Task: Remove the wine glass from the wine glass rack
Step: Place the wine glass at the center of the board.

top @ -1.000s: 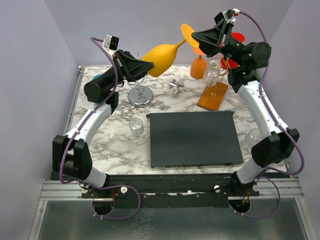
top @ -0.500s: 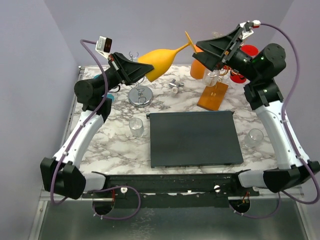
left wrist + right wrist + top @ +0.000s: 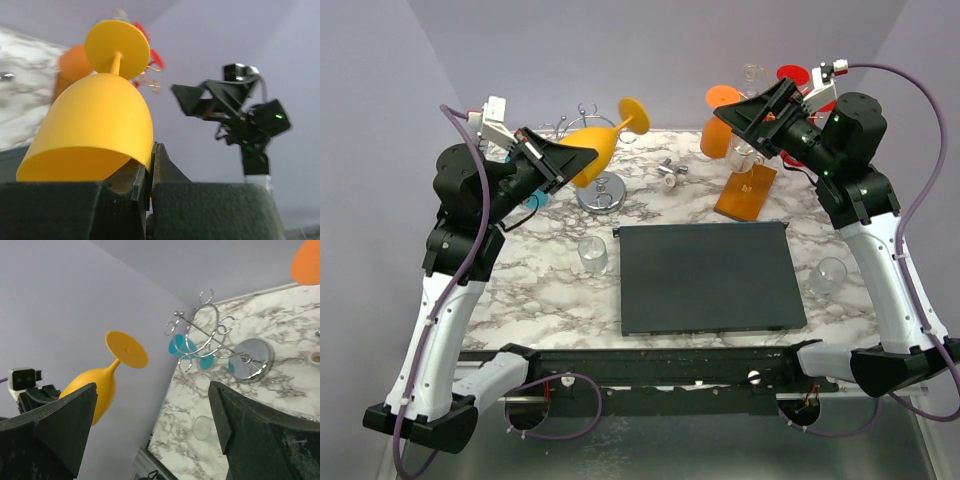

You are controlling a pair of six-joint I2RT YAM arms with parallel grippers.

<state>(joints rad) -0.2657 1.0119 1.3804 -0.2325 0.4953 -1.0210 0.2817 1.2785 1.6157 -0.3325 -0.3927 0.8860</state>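
A yellow wine glass [image 3: 598, 146] hangs in the air at the back left, lying on its side with its foot [image 3: 634, 113] toward the right. My left gripper [image 3: 576, 160] is shut on the rim of its bowl; in the left wrist view the two jaws pinch the bowl wall [image 3: 95, 125]. The wine glass rack [image 3: 745, 190], a wooden base with a gold wire stem, stands at the back right with an orange glass [image 3: 716, 136] and a clear glass on it. My right gripper [image 3: 726, 116] is open above the rack and holds nothing. In the right wrist view, the yellow glass [image 3: 100, 385] is well apart from it.
A chrome wire stand [image 3: 601, 191] with a round base sits below the held glass. A dark mat [image 3: 708, 276] covers the table's middle. Clear tumblers stand at the mat's left [image 3: 592, 255] and right [image 3: 827, 275]. A small metal piece [image 3: 670, 172] lies behind the mat.
My right gripper opened and let go of the yellow glass's foot, then drew back right. The left gripper shut on the bowl and carried the glass left and lower.
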